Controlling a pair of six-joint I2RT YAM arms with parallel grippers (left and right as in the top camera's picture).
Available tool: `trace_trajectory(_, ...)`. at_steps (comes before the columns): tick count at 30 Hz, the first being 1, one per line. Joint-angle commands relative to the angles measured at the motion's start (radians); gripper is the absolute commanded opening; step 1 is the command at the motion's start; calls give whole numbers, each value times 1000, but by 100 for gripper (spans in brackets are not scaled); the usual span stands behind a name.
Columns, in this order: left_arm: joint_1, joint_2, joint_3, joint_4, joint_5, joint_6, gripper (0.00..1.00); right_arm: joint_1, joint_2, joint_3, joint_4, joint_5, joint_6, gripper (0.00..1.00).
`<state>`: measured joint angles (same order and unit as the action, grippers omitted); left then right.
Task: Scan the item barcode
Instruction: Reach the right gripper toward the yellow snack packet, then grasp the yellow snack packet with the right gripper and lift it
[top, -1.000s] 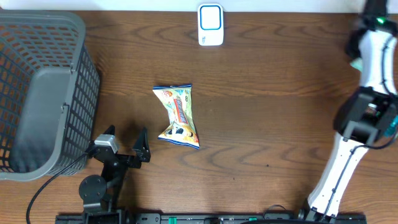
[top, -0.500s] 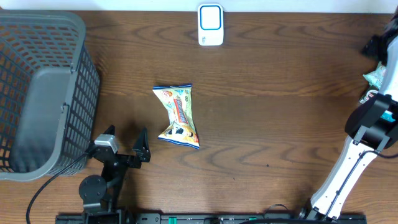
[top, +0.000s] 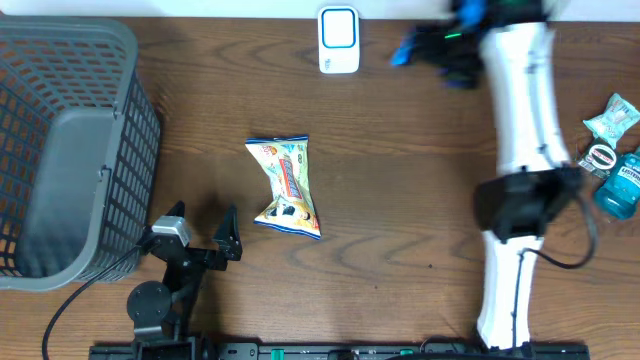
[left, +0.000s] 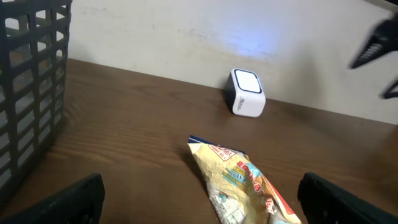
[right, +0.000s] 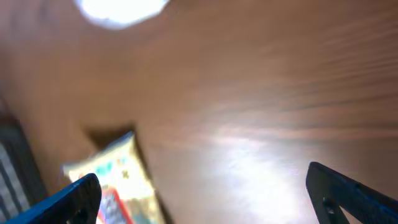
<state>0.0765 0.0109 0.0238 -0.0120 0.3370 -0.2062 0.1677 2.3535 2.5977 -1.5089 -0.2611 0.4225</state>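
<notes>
A yellow snack bag (top: 285, 187) lies flat mid-table, twisted at its waist. The white scanner (top: 338, 40) with a blue-lit face stands at the back edge. My left gripper (top: 198, 232) rests open near the front, just left of the bag; in its wrist view the bag (left: 249, 186) lies ahead between the open fingers (left: 201, 199), with the scanner (left: 247, 93) beyond. My right gripper (top: 430, 55) hovers open and blurred just right of the scanner. Its blurred wrist view (right: 211, 199) shows empty jaws, the bag (right: 112, 180) below left and the scanner (right: 121, 7) at the top.
A grey mesh basket (top: 70, 150) fills the left side. At the far right lie a teal packet (top: 610, 117), a small round item (top: 598, 158) and a blue bottle (top: 622, 185). The right arm (top: 520, 150) stretches across the right half of the table.
The right arm has swung from the far right edge to the back middle, beside the scanner. The left arm and the snack bag have not moved.
</notes>
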Motion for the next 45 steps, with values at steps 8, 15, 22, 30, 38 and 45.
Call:
trace_trajectory(8, -3, -6, -19, -32, 10, 2, 98, 451, -2, -127, 42, 126, 73, 99)
trace_trajectory(15, -3, -6, -19, -32, 10, 2, 98, 637, -1, -336, 232, 355, 166, 99)
trace_trajectory(22, -3, -6, -19, -32, 10, 2, 98, 732, 2, -494, 351, 613, 229, 99)
trace_trajectory(30, -3, -6, -19, -32, 10, 2, 98, 727, 17, -657, 427, 644, 226, 75)
trace_trajectory(38, -3, -6, -19, -32, 10, 2, 98, 717, 16, -660, 417, 452, 78, 1)
trace_trajectory(45, -3, -6, -19, -32, 10, 2, 98, 602, 10, -539, 184, -82, -395, 1)
